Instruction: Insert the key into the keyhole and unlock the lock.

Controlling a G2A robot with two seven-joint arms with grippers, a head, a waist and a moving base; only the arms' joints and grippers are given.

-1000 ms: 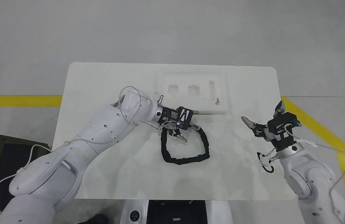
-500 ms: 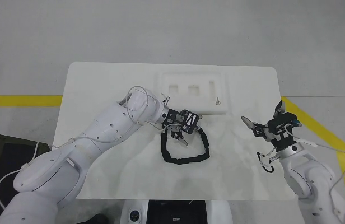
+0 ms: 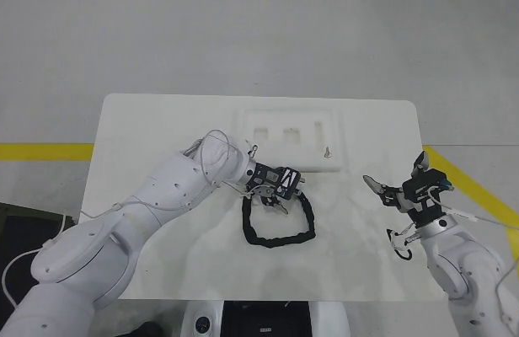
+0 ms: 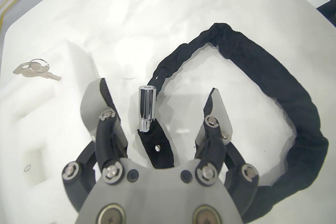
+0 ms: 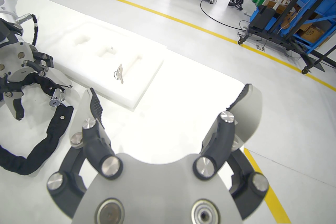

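- Your left gripper [image 4: 158,89] is hanging over the far end of the chain lock [image 3: 280,240]. Its jaws are standing spread, one on each side of the lock's silver cylinder [image 4: 147,107]. There is a clear gap on both sides, so they are pinching nothing.
- Since a second ago, the left arm's elbow and forearm are swinging in toward the foam tray [image 3: 276,162]. The left gripper is now sitting slightly farther along, toward the right arm's side of the table [image 3: 158,135].
- The cylinder is jutting out of a black fabric tab that is running under the gripper's palm. In the right wrist view its keyhole face [image 5: 54,103] is pointing toward the right arm.
- The rest of the chain lock is lying as a black loop on the table just in front of the tray, much as it was lying before.
- The key [image 3: 327,152] is lying flat with its ring on the tray, near the tray's front right corner. It is lying well apart from both grippers and is keeping the spot it had earlier.
- Your right gripper [image 5: 170,91] is hovering by the table's right edge with its jaws spread wide and holding nothing. It is staying where it was a second ago.
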